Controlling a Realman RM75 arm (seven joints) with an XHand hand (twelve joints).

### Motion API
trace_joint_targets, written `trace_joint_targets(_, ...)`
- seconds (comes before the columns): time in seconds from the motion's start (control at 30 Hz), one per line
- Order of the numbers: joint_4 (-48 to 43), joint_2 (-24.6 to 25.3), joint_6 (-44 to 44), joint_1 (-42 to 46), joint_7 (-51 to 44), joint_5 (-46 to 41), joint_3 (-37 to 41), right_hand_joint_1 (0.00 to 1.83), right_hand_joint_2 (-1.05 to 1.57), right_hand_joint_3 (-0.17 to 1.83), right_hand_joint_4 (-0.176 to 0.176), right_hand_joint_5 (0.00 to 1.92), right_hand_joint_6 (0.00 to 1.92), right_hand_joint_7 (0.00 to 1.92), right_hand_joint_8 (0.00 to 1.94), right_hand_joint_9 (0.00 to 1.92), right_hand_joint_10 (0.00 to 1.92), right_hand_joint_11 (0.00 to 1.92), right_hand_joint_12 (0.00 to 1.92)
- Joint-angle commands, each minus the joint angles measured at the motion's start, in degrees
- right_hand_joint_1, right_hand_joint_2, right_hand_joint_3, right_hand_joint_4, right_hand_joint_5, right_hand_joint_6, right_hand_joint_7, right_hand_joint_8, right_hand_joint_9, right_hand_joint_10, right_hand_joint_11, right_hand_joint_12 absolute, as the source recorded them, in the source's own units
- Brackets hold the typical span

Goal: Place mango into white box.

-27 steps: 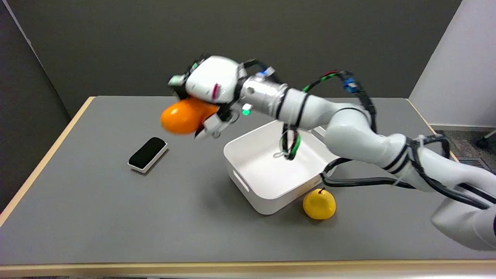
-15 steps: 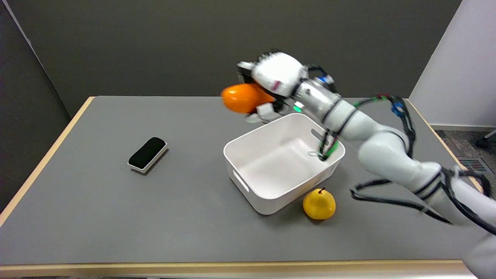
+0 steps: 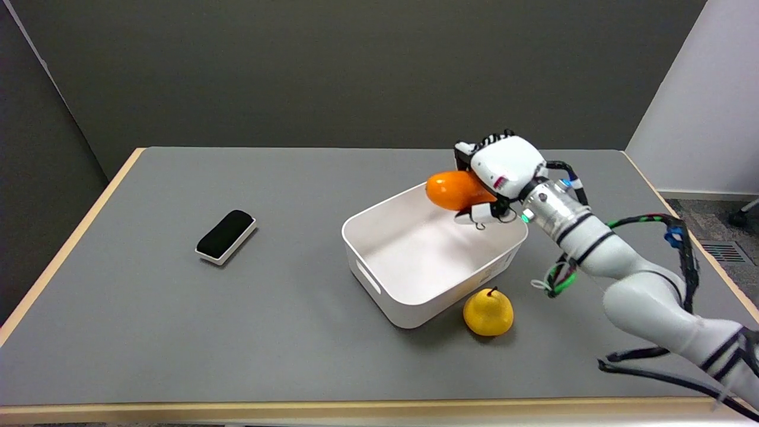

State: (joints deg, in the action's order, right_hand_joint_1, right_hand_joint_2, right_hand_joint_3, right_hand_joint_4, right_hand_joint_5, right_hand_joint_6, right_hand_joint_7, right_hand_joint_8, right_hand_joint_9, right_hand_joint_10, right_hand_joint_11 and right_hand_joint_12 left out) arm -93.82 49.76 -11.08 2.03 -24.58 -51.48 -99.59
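An orange mango hangs over the far right corner of the white box, held in my right hand. The hand's white back faces up and its fingers wrap the mango's right end from above and below. The box sits mid-table, open side up, with nothing inside it that I can see. The mango is above the rim, not touching the box floor.
A yellow pear-like fruit lies on the grey table against the box's near right corner. A black-topped eraser block rests to the left of the box. My arm with its cables crosses the table's right side.
My right hand has carried the mango from above the table left of the box, rightward and down, to above the box's far right corner. The arm has drawn back to the right.
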Motion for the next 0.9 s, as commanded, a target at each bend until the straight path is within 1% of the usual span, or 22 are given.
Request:
trace_joint_targets(0.03,-10.29,-3.73,-4.15,6.82,-0.30,9.52,-4.34,1.21,1.07,0.36,-0.170,0.61,1.44,0.90,1.39,0.78,1.27,0.63,1.57)
trace_joint_targets(0.13,-10.26,-4.55,-4.46,4.02,-0.21,9.37,-7.86,1.20,1.08,0.34,-0.166,0.61,1.45,0.90,1.39,0.78,1.27,0.62,1.58)
trace_joint_targets(0.2,-10.36,-4.51,-4.25,3.75,0.68,9.37,-8.15,1.21,1.06,0.38,-0.172,0.62,1.44,0.91,1.37,0.78,1.29,0.63,1.60)
trace_joint_targets(0.37,-7.81,-2.84,-1.13,3.49,2.41,8.47,-7.07,1.21,1.05,0.38,-0.172,0.62,1.44,0.91,1.37,0.78,1.29,0.63,1.60)
trace_joint_targets(0.4,-6.98,-2.51,-0.68,3.60,2.41,7.22,-6.71,1.21,1.06,0.37,-0.171,0.62,1.44,0.91,1.37,0.78,1.28,0.63,1.59)
trace_joint_targets(0.47,-4.77,-1.99,-0.83,3.81,2.41,2.18,-5.90,1.19,1.14,0.24,-0.162,0.57,1.48,0.88,1.37,0.76,1.21,0.60,1.51)
trace_joint_targets(0.5,-3.95,-1.88,-1.21,4.02,2.41,-0.63,-5.39,1.12,1.13,0.23,-0.138,0.53,1.41,0.83,1.30,0.72,1.15,0.55,1.45)
trace_joint_targets(0.53,-3.03,-1.84,-1.61,4.25,2.50,-4.15,-4.98,0.83,0.88,0.53,-0.048,0.41,0.99,0.67,0.93,0.55,1.05,0.38,1.39)
trace_joint_targets(0.57,-2.00,-1.84,-2.06,4.54,2.99,-9.81,-4.21,0.49,0.59,0.87,0.053,0.27,0.50,0.48,0.51,0.37,0.92,0.19,1.32)
trace_joint_targets(0.63,-1.25,-2.02,-2.31,4.65,4.02,-15.53,-3.33,0.41,0.56,0.86,0.052,0.21,0.42,0.38,0.42,0.28,0.82,0.14,1.28)
trace_joint_targets(0.7,-0.93,-2.34,-2.91,4.68,5.88,-20.39,-2.61,0.31,0.50,0.85,0.046,0.07,0.31,0.12,0.28,0.09,0.63,0.01,1.18)
trace_joint_targets(0.77,-1.12,-2.48,-4.48,4.68,7.95,-22.25,-2.48,0.34,0.47,0.94,0.044,0.07,0.18,0.08,0.13,0.03,0.57,0.06,0.96)
trace_joint_targets(0.83,-1.69,-2.48,-7.09,4.85,11.84,-21.88,-2.58,0.27,0.46,0.91,0.049,0.02,0.13,0.01,0.11,0.00,0.43,0.01,0.93)
trace_joint_targets(0.9,-2.19,-2.48,-10.78,5.13,15.60,-21.26,-2.69,0.27,0.45,0.88,0.050,0.00,0.15,0.00,0.08,0.00,0.40,0.00,0.97)
